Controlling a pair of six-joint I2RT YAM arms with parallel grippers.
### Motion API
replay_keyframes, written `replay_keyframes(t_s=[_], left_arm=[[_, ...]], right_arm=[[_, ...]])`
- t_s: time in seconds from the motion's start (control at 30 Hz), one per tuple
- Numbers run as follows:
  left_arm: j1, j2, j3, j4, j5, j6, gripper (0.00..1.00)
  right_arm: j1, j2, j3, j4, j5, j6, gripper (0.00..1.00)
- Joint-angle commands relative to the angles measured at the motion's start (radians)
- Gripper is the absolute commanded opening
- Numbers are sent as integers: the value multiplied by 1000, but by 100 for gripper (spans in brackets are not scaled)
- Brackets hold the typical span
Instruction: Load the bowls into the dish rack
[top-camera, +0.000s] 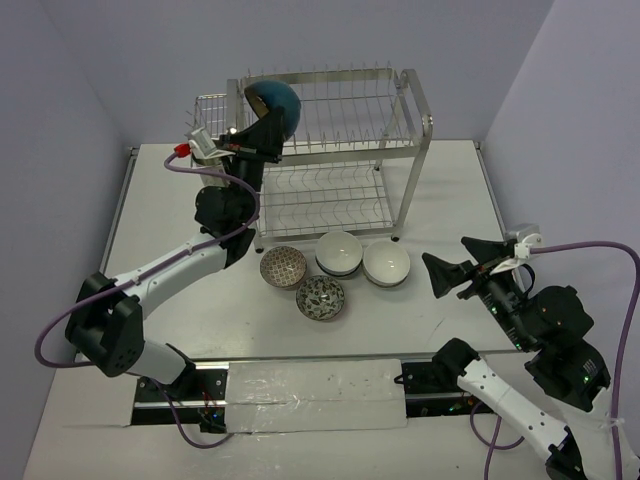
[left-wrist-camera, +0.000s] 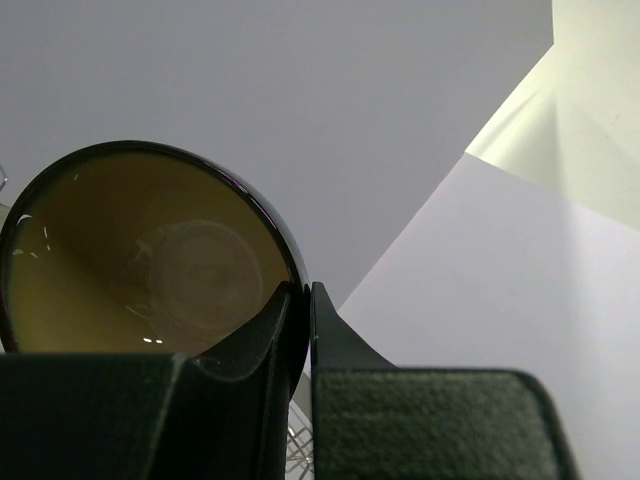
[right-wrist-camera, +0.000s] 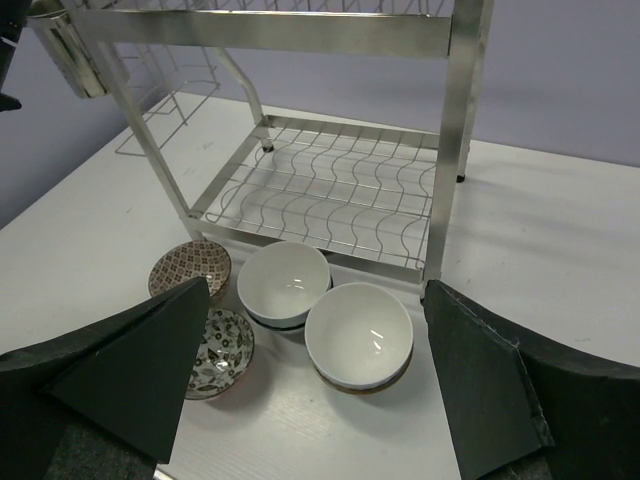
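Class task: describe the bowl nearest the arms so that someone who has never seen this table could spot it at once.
Find the steel rack at the table's far side. Three bowls line up before its foot: a red-patterned bowl and two white bowls. The floral bowl sits alone, nearer the arms than that row, its pale inside covered in dark leaves and flowers.
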Motion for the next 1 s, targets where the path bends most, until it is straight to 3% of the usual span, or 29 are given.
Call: replay_keyframes(t_s=[0.0,0.63,0.97], left_arm=[[4,-57,24,206,28,-47,0],[9,-95,-143,291,-25,-105,0],[9,-107,-192,295,8,-140,9]], right_arm=[[9,15,28,5,-26,-1,95],[9,8,14,-1,-43,3,95],[9,5,6,2,-51,10,94]])
